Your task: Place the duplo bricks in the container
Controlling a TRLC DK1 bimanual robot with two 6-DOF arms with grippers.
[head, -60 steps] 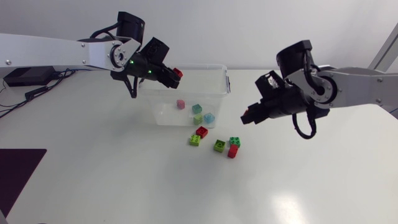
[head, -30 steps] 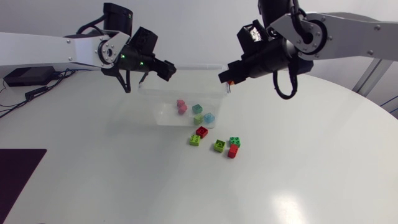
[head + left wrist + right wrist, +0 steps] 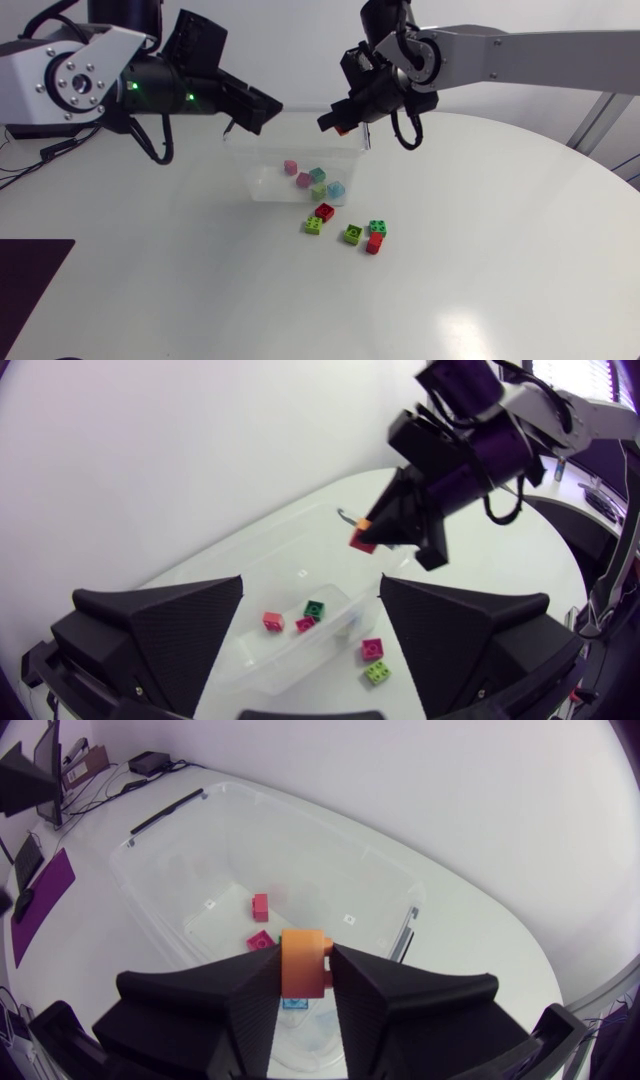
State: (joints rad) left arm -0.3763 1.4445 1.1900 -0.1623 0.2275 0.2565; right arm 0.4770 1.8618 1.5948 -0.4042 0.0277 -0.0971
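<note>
an orange-red brick (image 3: 303, 963) is hanging over the container (image 3: 255, 175), clenched between the right gripper's (image 3: 335, 122) fingers. the left gripper (image 3: 310, 588) is hovering by the container's rim, fingers spread apart, grasping nothing. five bricks (image 3: 352, 234) are lying on the table (image 3: 200, 280) just beside it.

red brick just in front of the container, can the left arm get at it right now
Probably yes: the left end effector is open and empty, and nothing covers the red brick.
</note>
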